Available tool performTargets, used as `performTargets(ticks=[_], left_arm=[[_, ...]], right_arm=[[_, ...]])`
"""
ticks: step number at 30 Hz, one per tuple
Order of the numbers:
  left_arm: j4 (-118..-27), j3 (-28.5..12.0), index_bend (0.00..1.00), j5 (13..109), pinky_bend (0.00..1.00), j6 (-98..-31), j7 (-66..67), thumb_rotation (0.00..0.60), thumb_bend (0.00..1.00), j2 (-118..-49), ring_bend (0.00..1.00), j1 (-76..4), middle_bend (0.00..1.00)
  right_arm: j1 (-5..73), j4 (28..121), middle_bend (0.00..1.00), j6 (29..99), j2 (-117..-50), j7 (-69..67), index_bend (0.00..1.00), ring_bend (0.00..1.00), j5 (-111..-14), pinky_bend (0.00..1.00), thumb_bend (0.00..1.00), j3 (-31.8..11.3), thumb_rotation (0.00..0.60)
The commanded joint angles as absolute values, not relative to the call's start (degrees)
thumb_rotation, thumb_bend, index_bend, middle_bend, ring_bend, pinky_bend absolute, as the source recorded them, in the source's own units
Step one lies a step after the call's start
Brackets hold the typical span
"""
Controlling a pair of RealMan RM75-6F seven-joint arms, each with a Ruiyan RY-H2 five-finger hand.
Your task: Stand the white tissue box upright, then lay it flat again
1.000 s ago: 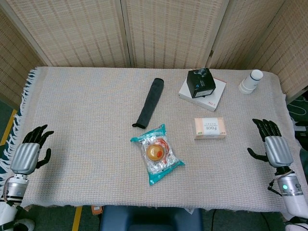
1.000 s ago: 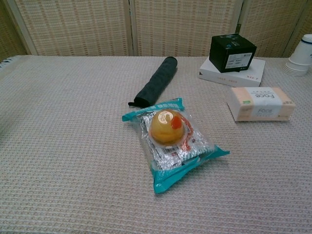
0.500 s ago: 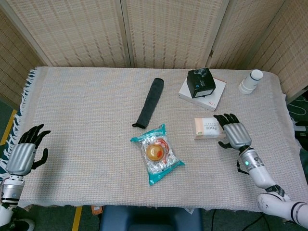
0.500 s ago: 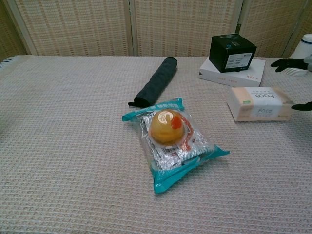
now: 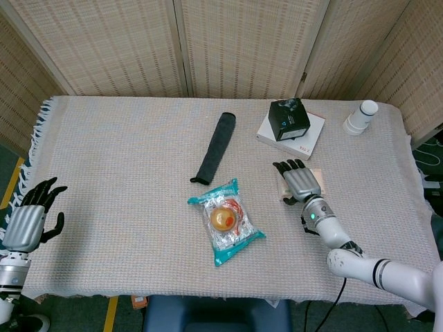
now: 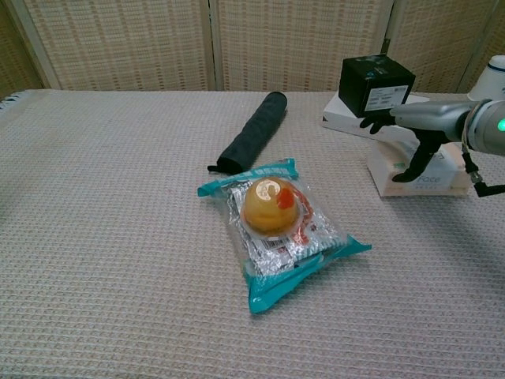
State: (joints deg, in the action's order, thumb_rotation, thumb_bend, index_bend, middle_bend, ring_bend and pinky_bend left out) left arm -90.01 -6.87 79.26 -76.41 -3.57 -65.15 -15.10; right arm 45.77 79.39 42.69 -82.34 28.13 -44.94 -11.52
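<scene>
teal-edged plastic snack packet (image 5: 225,221) at frame centre; rolled dark grey cloth (image 5: 214,147) just above it. small black cube box (image 5: 289,118) on flat white box (image 5: 291,131), upper right. white paper cup stack (image 5: 361,117) further right. metal right hand (image 5: 300,183) over lying white tissue box (image 6: 416,169), below the boxes.

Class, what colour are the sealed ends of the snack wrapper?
Teal, clearest in the chest view on the snack wrapper.

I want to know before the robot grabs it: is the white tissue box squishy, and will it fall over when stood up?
The white tissue box looks like a soft paper pack, so it probably dents a little and feels light. It is long and low, so standing on a narrow end it may tip easily. The right hand is over it.
</scene>
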Motion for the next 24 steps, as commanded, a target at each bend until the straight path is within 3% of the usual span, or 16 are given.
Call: performTargets(ticks=[1, 17, 24], left_arm=[[-90.1, -6.9, 0.19, 79.3, 0.12, -76.5, -3.7, 0.6, 0.55, -65.0, 0.0, -15.0, 0.0], [-90.5, -7.0, 0.19, 79.0, 0.12, -76.4, -3.1, 0.6, 0.55, -64.9, 0.0, -15.0, 0.0], [-90.4, -7.1, 0.19, 78.8, 0.12, -76.3, -3.0, 0.6, 0.55, -65.1, 0.0, -15.1, 0.0]], right_arm=[[46.6, 78.7, 0.08, 43.4, -82.7, 29.2, 0.02, 0.01, -42.9, 0.0, 0.21, -10.6, 0.6], [48.0, 76.8, 0.08, 43.8, -82.7, 29.5, 0.11, 0.01, -38.9, 0.0, 0.21, -8.2, 0.6], [48.7, 76.3, 0.18, 44.0, -83.2, 29.6, 0.19, 0.02, -38.5, 0.0, 0.21, -7.7, 0.6]])
